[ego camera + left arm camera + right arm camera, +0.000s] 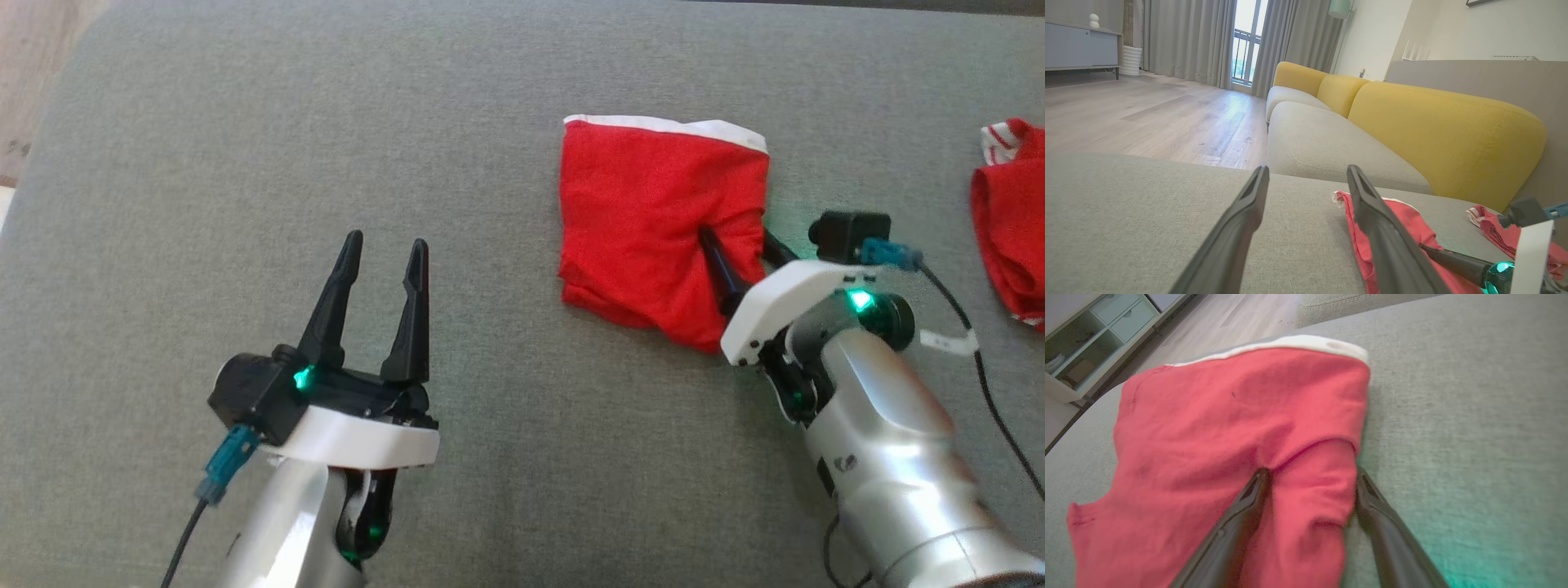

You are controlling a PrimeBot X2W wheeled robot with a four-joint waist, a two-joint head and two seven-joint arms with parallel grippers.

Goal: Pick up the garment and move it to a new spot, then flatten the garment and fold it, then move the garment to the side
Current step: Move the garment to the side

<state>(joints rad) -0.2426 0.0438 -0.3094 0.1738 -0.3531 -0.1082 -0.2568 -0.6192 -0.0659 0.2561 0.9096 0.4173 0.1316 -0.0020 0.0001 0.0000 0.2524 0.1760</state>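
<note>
The red garment lay folded on the grey cushion. The right gripper stood wide around a fold at its edge. The left gripper was wide and empty. The next job looked like pinching shut and moving it aside.

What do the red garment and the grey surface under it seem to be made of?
Red garment: soft knit fabric, probably cotton, matte; it wrinkles and folds. Grey surface: woven upholstery cloth, matte, with a visible coarse weave.

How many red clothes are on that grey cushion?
2. One folded red garment lies at the right claw; a second red garment is at the right edge, partly cropped.
</note>
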